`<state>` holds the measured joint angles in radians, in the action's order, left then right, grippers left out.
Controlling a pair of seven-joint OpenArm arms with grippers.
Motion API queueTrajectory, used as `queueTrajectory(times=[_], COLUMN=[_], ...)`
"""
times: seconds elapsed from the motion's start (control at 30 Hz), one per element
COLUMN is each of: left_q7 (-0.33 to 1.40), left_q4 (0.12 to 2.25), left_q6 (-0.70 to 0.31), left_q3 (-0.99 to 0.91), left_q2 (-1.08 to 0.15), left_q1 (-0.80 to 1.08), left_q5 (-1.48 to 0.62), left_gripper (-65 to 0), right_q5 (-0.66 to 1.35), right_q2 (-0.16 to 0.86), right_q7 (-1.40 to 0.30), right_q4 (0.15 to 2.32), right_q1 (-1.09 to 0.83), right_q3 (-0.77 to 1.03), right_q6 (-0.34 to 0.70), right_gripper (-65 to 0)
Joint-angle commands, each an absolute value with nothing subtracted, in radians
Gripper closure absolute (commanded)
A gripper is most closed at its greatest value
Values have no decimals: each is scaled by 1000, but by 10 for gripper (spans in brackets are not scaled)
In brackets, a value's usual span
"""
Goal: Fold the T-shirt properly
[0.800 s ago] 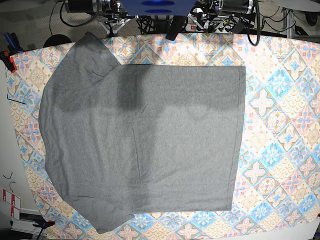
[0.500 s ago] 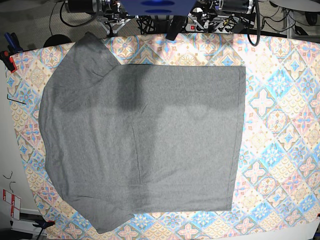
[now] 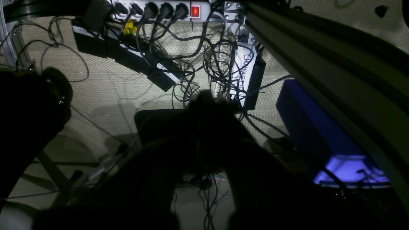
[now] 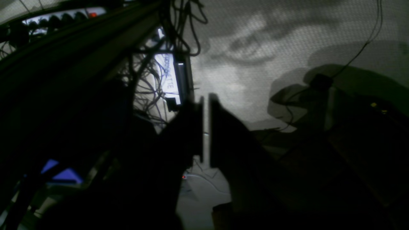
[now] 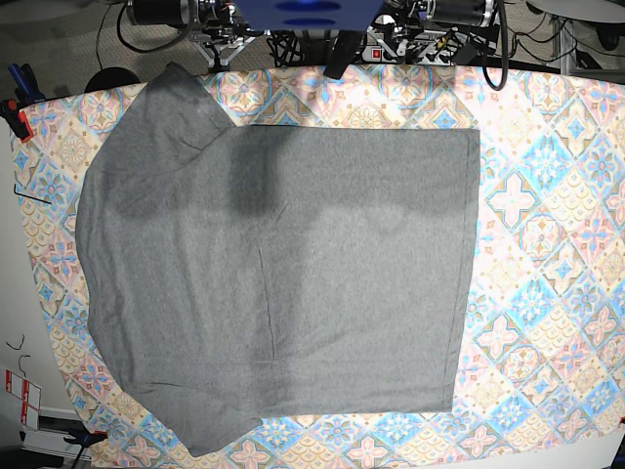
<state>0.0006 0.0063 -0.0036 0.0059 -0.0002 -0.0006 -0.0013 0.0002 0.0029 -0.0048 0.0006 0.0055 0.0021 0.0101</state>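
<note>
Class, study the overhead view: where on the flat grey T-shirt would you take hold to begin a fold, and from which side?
Probably grip the T-shirt at both corners of its straight hem edge, on the base view's right. That edge lies flat with bare tablecloth beside it, so coming in from that side looks unobstructed.

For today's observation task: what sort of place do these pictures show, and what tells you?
Probably a robotics lab or test bench: a T-shirt lies flat on a patterned tablecloth, with a loaded power strip and tangled cables on the floor behind.

T-shirt (image 5: 283, 283) flat on tablecloth (image 5: 547, 244), toward the base view's left
</note>
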Motion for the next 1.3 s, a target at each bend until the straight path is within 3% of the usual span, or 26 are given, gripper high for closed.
queueTrajectory(times=[0.0, 0.6, 0.77, 1.07, 1.27], left_q7=[5, -27, -211, -515, -993], left_q4=[8, 8, 5, 5, 4], left_q6=[1, 1, 1, -4, -4], left_q3=[7, 8, 10, 12, 12], left_q2=[-1, -47, -64, -81, -81], left_q1=[-4, 54, 114, 225, 371], left_q5=[-4, -1, 5, 7, 7], left_gripper=[0, 0, 0, 0, 0], right_q5=[1, 4, 1, 2, 2], right_q2=[2, 31, 50, 50, 47], right_q7=[-2, 10, 85, 271, 618], right_q4=[0, 1, 0, 0, 0], right_q1=[7, -97, -140, -225, -360], right_q3=[1, 39, 154, 165, 165], right_q6=[7, 7, 7, 4, 4], right_gripper=[0, 0, 0, 0, 0])
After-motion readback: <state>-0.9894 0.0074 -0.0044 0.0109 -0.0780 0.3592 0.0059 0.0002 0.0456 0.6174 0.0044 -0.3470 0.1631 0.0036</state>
